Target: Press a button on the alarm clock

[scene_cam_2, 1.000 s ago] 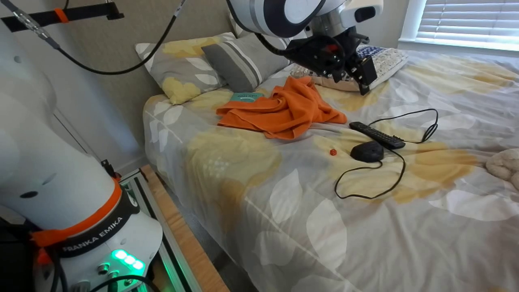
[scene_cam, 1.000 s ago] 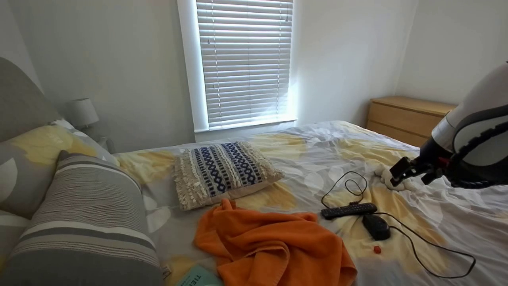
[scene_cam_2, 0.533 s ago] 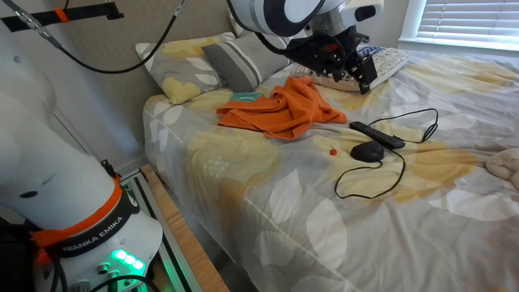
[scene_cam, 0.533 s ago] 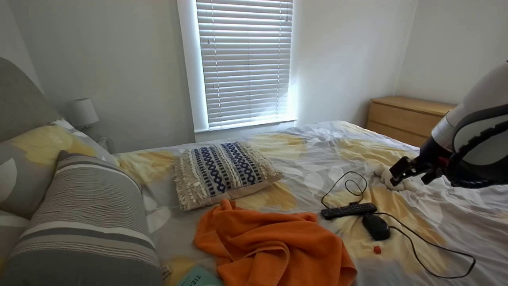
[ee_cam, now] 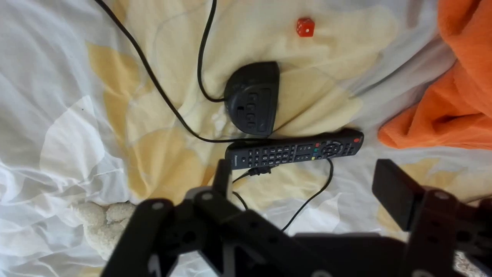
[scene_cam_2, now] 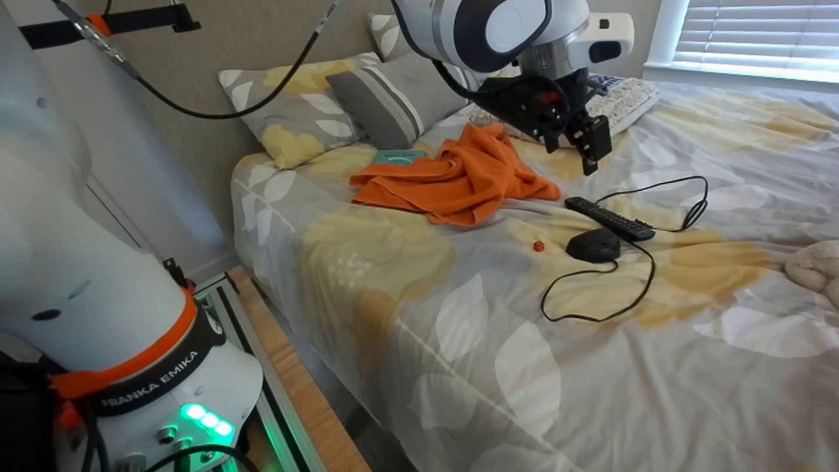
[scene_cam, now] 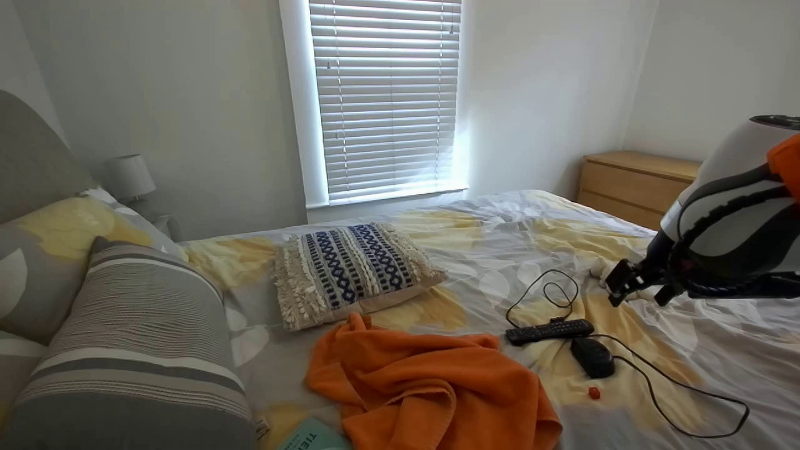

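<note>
The alarm clock is a small black rounded device (ee_cam: pixel 251 100) with several small buttons and a thin black cord. It lies on the bed and shows in the upper middle of the wrist view. It also shows in both exterior views (scene_cam: pixel 592 358) (scene_cam_2: pixel 593 246). No reddish patch is visible on it from these angles. My gripper (ee_cam: pixel 303 181) is open and empty, its fingers wide apart. It hangs in the air above the bed in both exterior views (scene_cam: pixel 639 299) (scene_cam_2: pixel 571 156), touching nothing. In the wrist view the clock lies beyond the fingertips, past the remote.
A long black remote (ee_cam: pixel 296 149) lies right beside the clock, with cords around both. A red die (ee_cam: pixel 305 27) is near the clock. An orange blanket (scene_cam_2: pixel 459 180), a fringed pillow (scene_cam: pixel 350 269) and a pale plush toy (scene_cam_2: pixel 816 269) also lie on the bed.
My arm and gripper have moved lower over the bed and slightly forward in the last half second. Before that they stayed almost still. The clock, remote and die have not moved.
</note>
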